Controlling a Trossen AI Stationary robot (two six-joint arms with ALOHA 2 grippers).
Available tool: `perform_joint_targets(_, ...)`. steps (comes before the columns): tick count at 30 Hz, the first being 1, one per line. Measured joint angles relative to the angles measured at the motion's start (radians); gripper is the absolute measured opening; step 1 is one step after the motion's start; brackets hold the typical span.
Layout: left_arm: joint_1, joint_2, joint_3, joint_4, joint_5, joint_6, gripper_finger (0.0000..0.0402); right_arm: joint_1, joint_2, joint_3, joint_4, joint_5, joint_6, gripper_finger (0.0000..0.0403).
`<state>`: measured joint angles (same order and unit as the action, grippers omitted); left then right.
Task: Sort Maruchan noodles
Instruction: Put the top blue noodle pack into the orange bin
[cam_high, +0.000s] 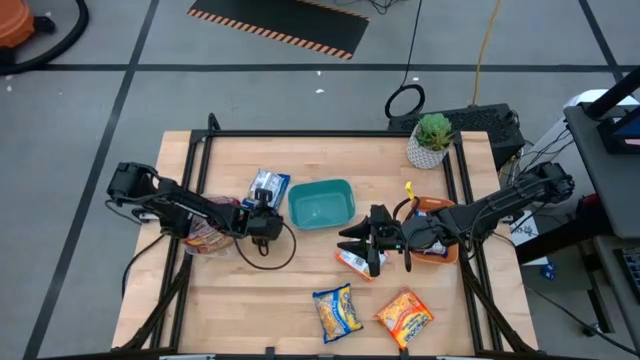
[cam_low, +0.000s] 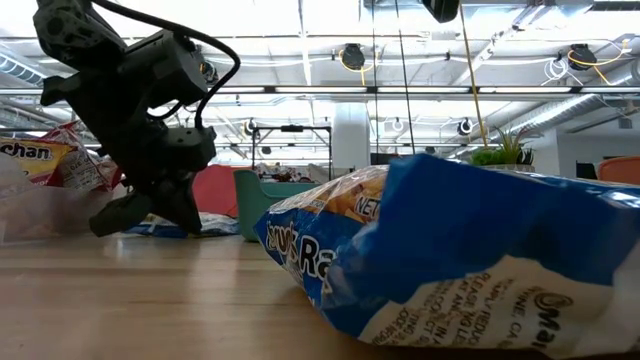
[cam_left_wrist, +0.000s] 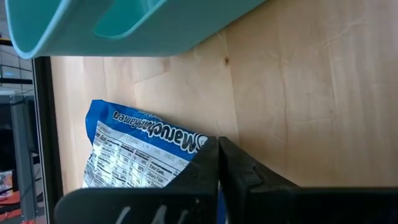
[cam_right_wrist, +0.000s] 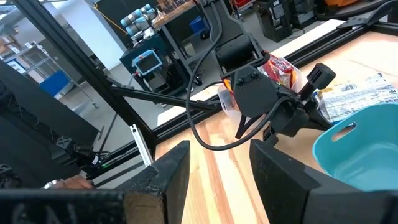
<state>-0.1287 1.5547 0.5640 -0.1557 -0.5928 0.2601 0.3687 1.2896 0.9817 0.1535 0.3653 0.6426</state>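
Left pincer (cam_left_wrist: 219, 163) shut, gripping blue noodle packet's edge.

From the table's edge, a blue packet (cam_low: 470, 265) fills the low view, blurred and cut off at three o'clock and six o'clock. Overhead, the right arm covers most of the orange tray (cam_high: 440, 232), and the packet under the right gripper (cam_high: 368, 240) is partly covered. The left arm hides most of the red packet (cam_high: 205, 238) at the table's nine o'clock. The left wrist view crops the teal bin (cam_left_wrist: 118, 25).
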Motion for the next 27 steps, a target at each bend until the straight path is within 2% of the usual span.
perform_joint_targets(7, -0.022, -0.038, 0.076, -0.144, -0.031, -0.037, 0.0002, 0.000, 0.000, 0.000, -0.002, -0.001, 0.000, 0.0160)
perform_joint_targets(10, -0.039, -0.090, 0.122, -0.226, -0.045, -0.072, 0.0002, -0.001, 0.000, 0.000, -0.011, -0.011, -0.004, 0.0160)
perform_joint_targets(15, -0.066, -0.200, 0.170, -0.294, -0.051, -0.132, 0.0001, -0.003, 0.002, 0.000, 0.001, -0.023, -0.173, 0.0160)
perform_joint_targets(20, -0.109, -0.334, 0.182, -0.349, -0.070, -0.138, 0.0001, -0.009, 0.038, 0.001, -0.008, 0.003, -0.164, 0.0160)
perform_joint_targets(24, -0.143, -0.448, 0.182, -0.372, -0.076, -0.127, 0.0001, -0.033, 0.088, 0.047, -0.163, 0.048, -0.088, 0.0160)
perform_joint_targets(27, -0.175, -0.527, 0.182, -0.380, -0.074, -0.132, 0.0001, -0.056, 0.152, 0.106, -0.224, 0.049, -0.099, 0.0160)
